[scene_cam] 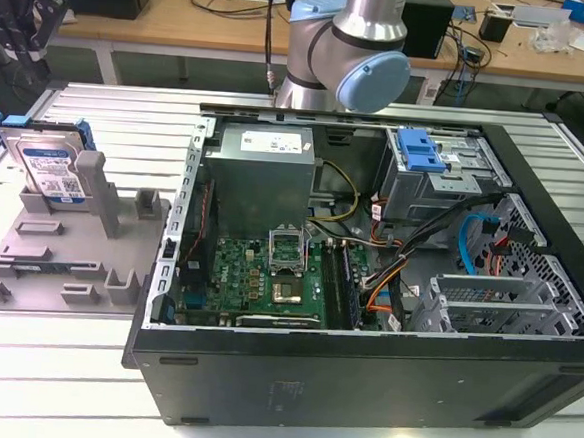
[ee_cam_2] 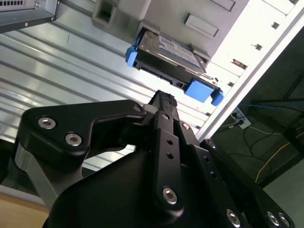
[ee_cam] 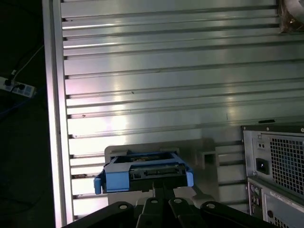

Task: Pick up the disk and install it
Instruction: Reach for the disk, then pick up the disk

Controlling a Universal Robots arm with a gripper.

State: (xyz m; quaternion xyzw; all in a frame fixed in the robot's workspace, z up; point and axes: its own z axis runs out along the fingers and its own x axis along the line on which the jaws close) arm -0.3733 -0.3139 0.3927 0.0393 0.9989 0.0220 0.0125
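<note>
No text legible: print on disk point(scene_cam: 45, 167) label too small, power supply sticker point(scene_cam: 267, 140) likewise unreadable.

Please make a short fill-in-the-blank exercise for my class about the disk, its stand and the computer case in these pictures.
The disk stands in a ___ carrier frame.
Its grey stand sits at the exterior view's ___ of the case.
The case's side is ___, showing the motherboard.
In the second wrist view, the thing nearest the gripper is the ___.
Missing words: blue; left; open; disk.

Slatted aluminium table point(scene_cam: 119, 117) bears grey holder point(scene_cam: 58, 263) and open computer case point(scene_cam: 361, 384).
</note>
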